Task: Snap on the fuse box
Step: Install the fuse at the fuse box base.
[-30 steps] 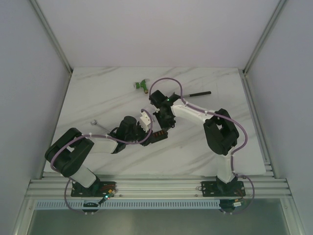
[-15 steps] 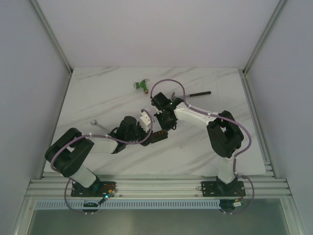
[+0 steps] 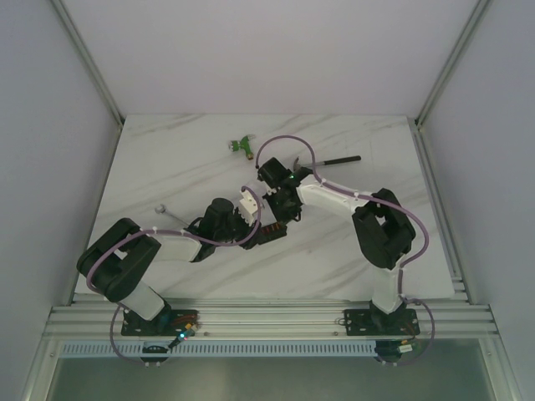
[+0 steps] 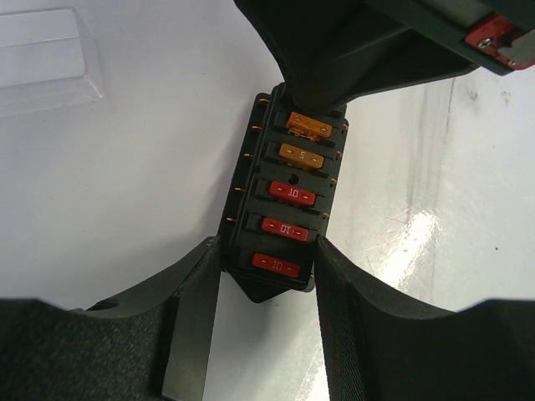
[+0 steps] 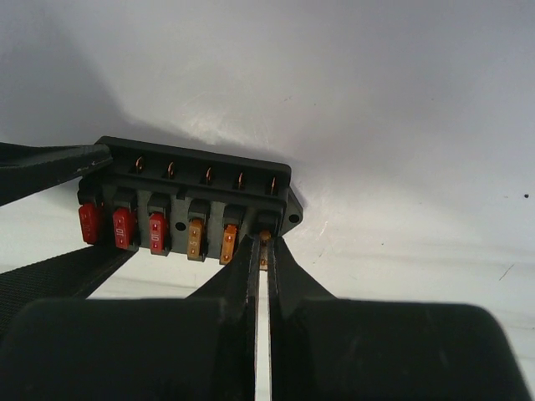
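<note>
The fuse box (image 4: 284, 200) is a black block with three red and two orange fuses in a row. My left gripper (image 4: 267, 255) is shut on its near end, one finger on each long side. In the right wrist view the fuse box (image 5: 180, 196) stands on edge, and my right gripper (image 5: 265, 242) is shut on a small orange fuse (image 5: 264, 252) at the last slot on the right end. From above, both grippers meet over the fuse box (image 3: 269, 232) at mid-table.
A clear plastic lid (image 4: 46, 58) lies on the table to the left of the box. A black-handled hammer (image 3: 334, 159), a small green part (image 3: 242, 146) and a small metal piece (image 3: 161, 210) lie further off on the white marble table (image 3: 167, 167).
The right arm's elbow has shifted slightly to the right and its wrist has settled a little lower over the box. The left arm and the fuse box have stayed put.
</note>
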`<act>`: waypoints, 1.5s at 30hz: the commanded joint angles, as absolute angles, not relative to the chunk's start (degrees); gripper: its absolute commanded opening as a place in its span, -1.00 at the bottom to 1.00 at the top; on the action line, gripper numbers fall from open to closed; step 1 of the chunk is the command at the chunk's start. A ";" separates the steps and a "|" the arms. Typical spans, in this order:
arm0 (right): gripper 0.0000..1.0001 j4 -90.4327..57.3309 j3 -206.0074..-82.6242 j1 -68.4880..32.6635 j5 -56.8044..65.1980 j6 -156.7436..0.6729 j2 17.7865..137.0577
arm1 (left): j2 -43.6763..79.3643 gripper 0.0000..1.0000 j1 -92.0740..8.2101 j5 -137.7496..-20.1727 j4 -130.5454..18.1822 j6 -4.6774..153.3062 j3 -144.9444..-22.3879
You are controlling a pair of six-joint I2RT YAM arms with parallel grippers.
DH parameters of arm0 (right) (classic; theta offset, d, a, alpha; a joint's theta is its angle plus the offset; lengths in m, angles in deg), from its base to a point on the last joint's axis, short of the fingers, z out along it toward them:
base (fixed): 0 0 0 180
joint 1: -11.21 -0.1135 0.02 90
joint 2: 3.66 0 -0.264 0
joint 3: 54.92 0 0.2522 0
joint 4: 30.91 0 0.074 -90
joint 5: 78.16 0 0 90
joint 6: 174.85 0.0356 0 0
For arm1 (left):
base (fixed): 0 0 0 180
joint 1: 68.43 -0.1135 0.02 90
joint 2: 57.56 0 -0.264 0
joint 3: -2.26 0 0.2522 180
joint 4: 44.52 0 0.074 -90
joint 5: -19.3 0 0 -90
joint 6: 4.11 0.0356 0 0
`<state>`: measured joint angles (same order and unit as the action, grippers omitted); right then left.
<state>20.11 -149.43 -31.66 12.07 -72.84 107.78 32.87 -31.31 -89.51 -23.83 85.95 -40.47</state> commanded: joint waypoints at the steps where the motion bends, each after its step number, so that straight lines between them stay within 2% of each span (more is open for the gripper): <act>1: -1.00 23.83 -143.18 -32.88 13.66 -73.76 124.13 | 34.19 -0.60 -31.70 -89.29 -26.81 86.07 -40.76; 4: -1.00 23.50 -144.26 -33.25 13.47 -73.86 124.77 | 34.36 -0.61 -31.70 -89.52 -26.97 86.14 -40.90; 9: -1.00 22.91 -146.57 -33.26 12.20 -73.50 116.14 | 34.23 -0.59 -31.70 -89.16 -27.24 86.17 -40.93; 11: -0.91 23.05 -148.00 -33.26 12.08 -73.14 112.54 | 34.24 -0.58 -31.69 -89.12 -27.50 86.26 -41.09; 15: -0.56 23.66 -151.18 -33.18 12.27 -72.08 107.68 | 34.07 -0.57 -31.60 -89.07 -27.72 86.29 -41.07; 17: -0.47 23.62 -152.21 -33.09 13.17 -71.40 106.11 | 33.89 -0.56 -31.61 -89.11 -27.73 86.35 -41.02; 25: -0.42 24.09 -154.51 -32.64 13.86 -70.88 105.71 | 33.91 -0.55 -31.60 -89.67 -27.71 86.42 -41.07; 32: -0.47 23.16 -154.84 -32.03 13.76 -70.34 106.32 | 34.19 -0.54 -31.54 -89.87 -27.70 86.40 -41.21; 37: -0.70 23.98 -154.02 -31.68 12.90 -69.85 107.51 | 34.16 -0.54 -31.55 -89.86 -27.64 86.46 -41.20; 41: -0.96 25.18 -152.60 -31.59 13.02 -69.86 108.80 | 34.14 -0.54 -31.60 -89.95 -27.66 86.34 -41.20; 45: -1.00 25.60 -150.57 -31.52 13.29 -70.38 111.47 | 34.10 -0.54 -31.59 -89.88 -27.65 86.46 -41.16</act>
<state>23.37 -152.95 -31.64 13.23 -70.30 107.52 32.94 -31.35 -89.73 -24.51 85.95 -40.97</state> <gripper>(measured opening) 0.024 0.545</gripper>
